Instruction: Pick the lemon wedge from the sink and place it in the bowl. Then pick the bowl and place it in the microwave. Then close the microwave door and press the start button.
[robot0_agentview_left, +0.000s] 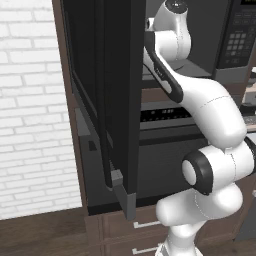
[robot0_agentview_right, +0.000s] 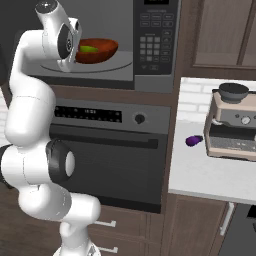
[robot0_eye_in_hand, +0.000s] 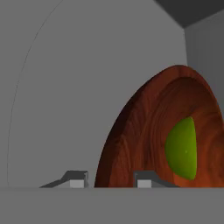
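Two dark fingertips (robot0_eye_in_hand: 78, 179) of the pincer (robot0_eye_in_hand: 111, 180) stand apart at the bottom of the hand view, straddling the near rim of the bowl (robot0_eye_in_hand: 144, 131) without visibly closing on it. Inside the bowl lies the lemon wedge (robot0_eye_in_hand: 183, 148), on its inner wall. From the right base view, the bowl (robot0_agentview_right: 100, 50) sits on the floor of the microwave (robot0_agentview_right: 150, 75), left of the keypad, with the lemon wedge (robot0_agentview_right: 89, 49) showing over its rim and the arm's wrist just in front. From the left base view, the microwave door (robot0_agentview_left: 117, 95) stands swung wide open, edge-on. Right of the microwave, a bench (robot0_agentview_right: 200, 175) carries a purple object (robot0_agentview_right: 194, 141) and a coffee machine (robot0_agentview_right: 232, 122)
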